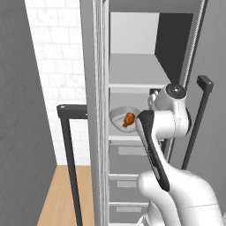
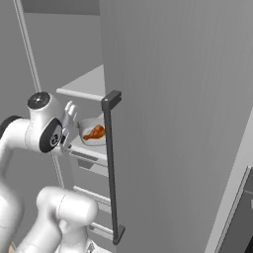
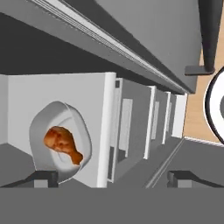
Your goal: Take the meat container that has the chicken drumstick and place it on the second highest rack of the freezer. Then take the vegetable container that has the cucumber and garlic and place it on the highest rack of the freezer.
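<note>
The meat container (image 1: 118, 115) (image 2: 89, 124) (image 3: 40, 127), a shallow light-grey dish, rests on the second-highest white rack (image 1: 126, 139) of the open freezer (image 1: 132, 48). The orange-brown chicken drumstick (image 1: 129, 119) (image 2: 95, 132) (image 3: 62, 143) lies inside it. My gripper (image 2: 70, 118) (image 3: 113, 178) is open, pulled back just in front of the dish and touching nothing. The highest rack (image 1: 132, 70) (image 2: 84, 85) is bare. The vegetable container, cucumber and garlic are out of view.
The freezer door stands open on the left, and the closed door on the right has its long dark bar handle (image 1: 198, 119) (image 2: 112, 168) close to my arm. A second dark handle (image 1: 70, 154) rises on the left. Grey drawers (image 1: 128, 170) sit below the racks. Wood floor (image 1: 59, 194) lies at the lower left.
</note>
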